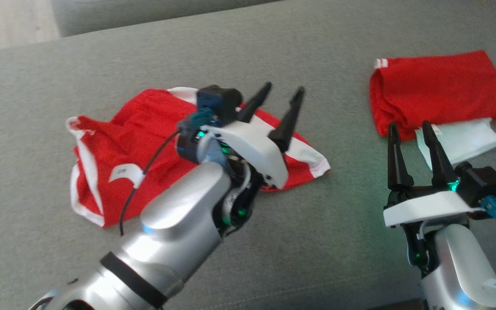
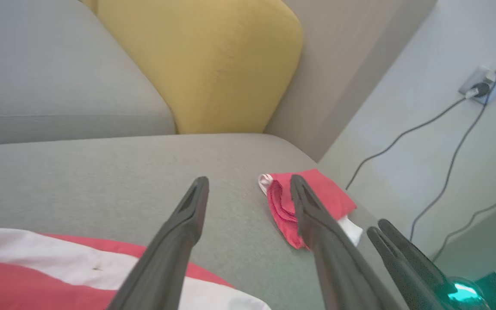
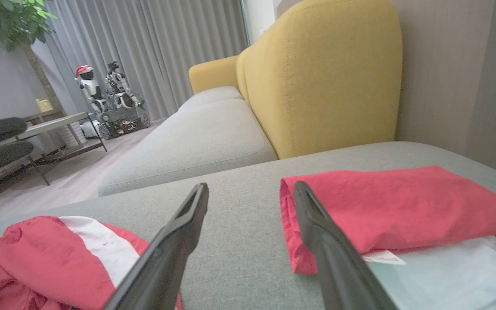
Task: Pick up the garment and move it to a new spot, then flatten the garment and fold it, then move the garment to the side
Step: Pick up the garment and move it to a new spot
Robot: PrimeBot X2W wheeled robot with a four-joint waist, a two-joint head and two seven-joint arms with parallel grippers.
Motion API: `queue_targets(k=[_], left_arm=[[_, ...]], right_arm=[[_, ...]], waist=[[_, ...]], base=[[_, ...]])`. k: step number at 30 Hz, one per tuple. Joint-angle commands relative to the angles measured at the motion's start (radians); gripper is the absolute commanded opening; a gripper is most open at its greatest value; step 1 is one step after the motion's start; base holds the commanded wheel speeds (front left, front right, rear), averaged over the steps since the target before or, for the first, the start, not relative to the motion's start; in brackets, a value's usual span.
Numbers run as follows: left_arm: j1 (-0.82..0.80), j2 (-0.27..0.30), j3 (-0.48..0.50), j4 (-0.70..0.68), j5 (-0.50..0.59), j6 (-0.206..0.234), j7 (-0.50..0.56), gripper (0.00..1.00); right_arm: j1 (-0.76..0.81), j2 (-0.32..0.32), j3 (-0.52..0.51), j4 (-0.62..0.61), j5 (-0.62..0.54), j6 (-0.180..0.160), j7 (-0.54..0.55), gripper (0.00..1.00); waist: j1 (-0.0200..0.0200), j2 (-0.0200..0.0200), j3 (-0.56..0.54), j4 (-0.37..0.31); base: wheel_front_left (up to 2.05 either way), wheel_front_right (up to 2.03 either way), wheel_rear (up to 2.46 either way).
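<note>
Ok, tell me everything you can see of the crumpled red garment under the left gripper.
The crumpled red garment is thin red fabric with broad white stripes and white edging. It lies bunched and wrinkled, not flat, on the grey sofa cushion, apart from the folded red garment to its right. The open left gripper hovers over its right part, holding nothing; contact with the cloth can't be told.

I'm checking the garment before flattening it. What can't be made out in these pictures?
- Head view: the left gripper and its arm cover the middle of the crumpled garment.
- Head view: the white tag on the left arm's cable is too blurred to read.
- Left wrist view: the bottom edge cuts that garment off.
</note>
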Motion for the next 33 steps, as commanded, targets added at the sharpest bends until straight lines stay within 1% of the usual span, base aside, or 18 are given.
queue_targets(k=[1,4,8,12,16,20,23,24,28,33], left_arm=[[-0.051,0.020,0.060,-0.006,0.004,0.007,-0.034,1.00],[-0.054,0.070,0.109,0.016,0.020,0.015,-0.069,1.00],[-0.012,0.162,0.175,0.011,0.035,0.002,-0.088,1.00],[0.079,0.258,0.250,-0.033,0.072,-0.001,-0.093,1.00],[0.230,0.306,0.344,-0.115,0.116,-0.007,-0.093,1.00],[0.385,0.302,0.433,-0.183,0.154,-0.022,-0.093,1.00],[0.474,0.271,0.508,-0.221,0.186,-0.031,-0.093,1.00],[0.474,0.271,0.508,-0.221,0.186,-0.031,-0.093,1.00],[0.544,0.215,0.580,-0.241,0.231,-0.061,-0.093,1.00],[0.558,0.170,0.609,-0.228,0.286,-0.116,-0.093,1.00]], right_arm=[[-0.001,-0.002,0.014,-0.037,-0.015,-0.001,-0.011,1.00],[0.012,-0.002,0.011,-0.036,-0.028,-0.001,-0.011,1.00],[0.037,-0.002,0.002,-0.030,-0.038,-0.001,-0.011,1.00],[0.066,-0.002,-0.002,-0.021,-0.040,-0.001,-0.011,1.00],[0.094,-0.002,-0.005,-0.015,-0.037,-0.001,-0.011,1.00],[0.111,-0.002,-0.006,-0.014,-0.035,-0.001,-0.011,1.00],[0.116,-0.002,-0.006,-0.014,-0.034,-0.001,-0.010,1.00],[0.116,-0.002,-0.006,-0.014,-0.034,-0.001,-0.010,1.00],[0.118,-0.002,-0.004,-0.013,-0.032,-0.001,-0.007,1.00],[0.111,-0.002,0.004,-0.015,-0.032,-0.001,-0.001,1.00]], waist=[[0.0000,0.0000,-0.030,0.044],[0.0000,0.0000,-0.055,0.089],[0.0000,0.0000,-0.090,0.150],[0.0000,0.0000,-0.119,0.197],[0.0000,0.0000,-0.136,0.233],[0.0000,0.0000,-0.139,0.256],[0.0000,0.0000,-0.137,0.264],[0.0000,0.0000,-0.137,0.264],[0.0000,0.0000,-0.136,0.267],[0.0000,0.0000,-0.130,0.260]], base=[[0.00,0.00,0.00],[0.00,0.00,0.00],[0.00,0.00,0.00],[0.00,0.00,0.00],[0.00,0.00,0.00],[0.00,0.00,0.00],[0.00,0.00,0.00],[0.00,0.00,0.00],[0.00,0.00,0.00],[0.00,0.00,0.00]])
